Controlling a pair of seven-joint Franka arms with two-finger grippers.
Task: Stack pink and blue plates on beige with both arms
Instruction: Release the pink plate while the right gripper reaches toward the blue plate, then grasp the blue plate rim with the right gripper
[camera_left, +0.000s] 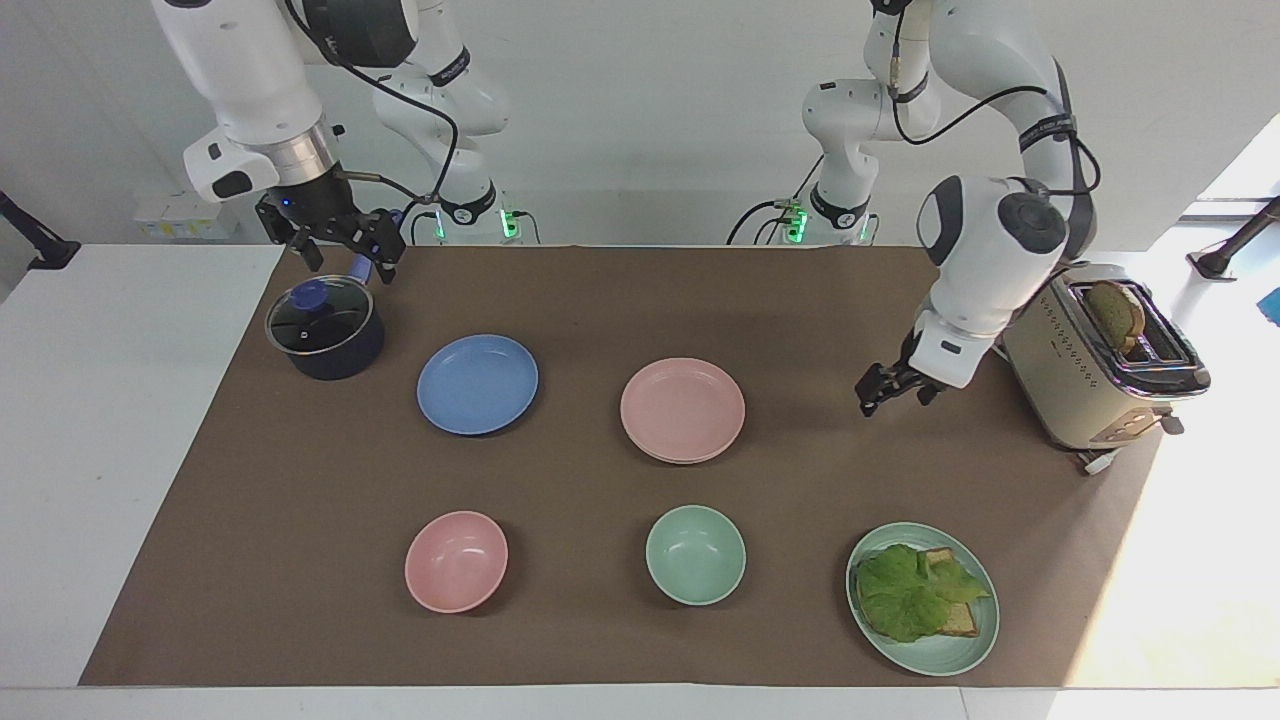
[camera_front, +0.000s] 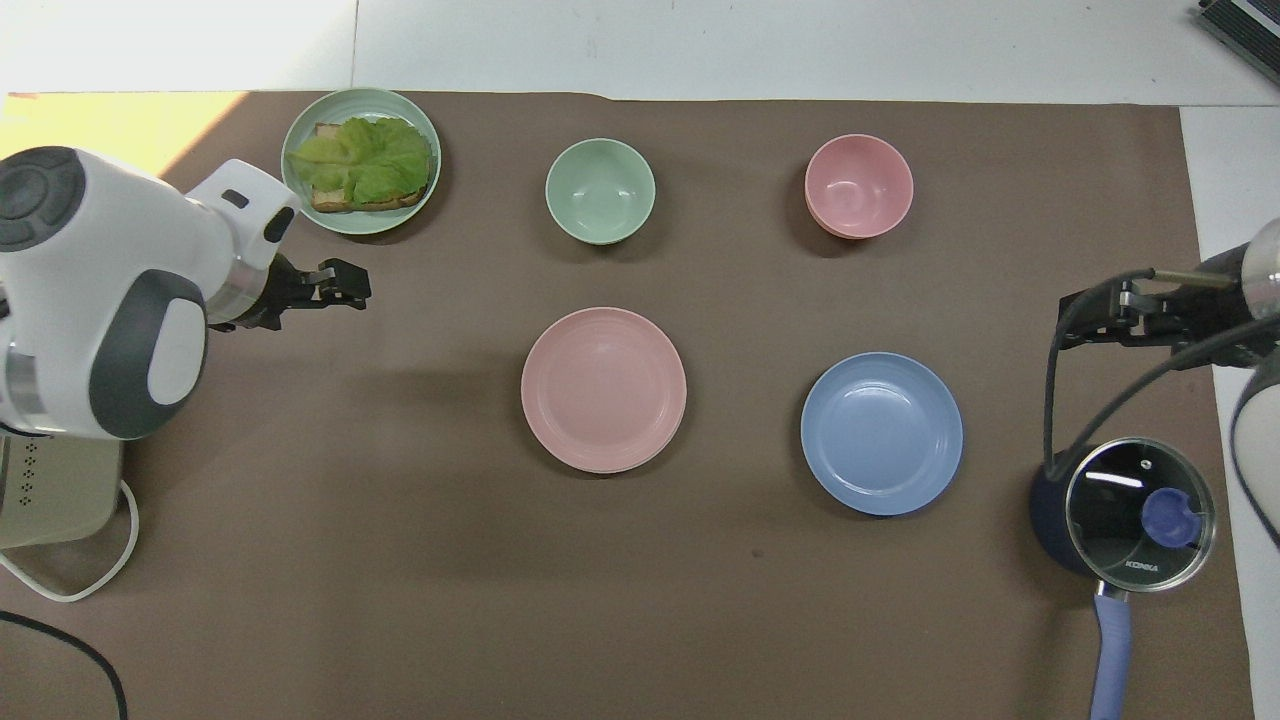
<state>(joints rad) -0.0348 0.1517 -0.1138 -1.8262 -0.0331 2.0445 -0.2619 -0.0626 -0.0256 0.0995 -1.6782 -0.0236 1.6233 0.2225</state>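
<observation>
Clock bearings are read on the overhead view, with 12 pointing away from the robots and the centre on the pink plate.

**Left gripper** (camera_left: 885, 388): black, two thin fingers spread apart with nothing between them. It is up in the air over bare mat at about 10 o'clock, well apart from the plates, on a glossy white arm with grey joint caps.

**Right gripper** (camera_left: 340, 245): black linkage with the fingers spread and nothing held. It hangs over the mat by the pot, at about 3 o'clock. This arm is starting to move.

**Pink plate** (camera_left: 682, 405): round, shallow and matte, with faint concentric rings. It lies flat at mid-mat, seated on the beige plate (camera_left: 700, 459). The beige plate is almost wholly hidden beneath the pink one.

**Blue plate** (camera_left: 477, 384): same round shallow shape and matte finish. It lies alone on the mat at 3 o'clock, near the stack but not touching it, and is not yet stacked.

**Others**
- Brown mat (camera_left: 560, 300): flat, paper-like.
- Pot (camera_left: 325, 330): dark, with a glass lid, a blue knob and a blue handle, at 4 o'clock.
- Green bowl (camera_left: 695, 555): deep, at 12 o'clock.
- Pink bowl (camera_left: 456, 561): deep, at 2 o'clock.
- Green plate (camera_left: 940, 655): holds a crinkled lettuce leaf on bread, at 11 o'clock.
- Toaster (camera_left: 1085, 370): cream, boxy, with a slice standing in its slot, at 8 o'clock.
</observation>
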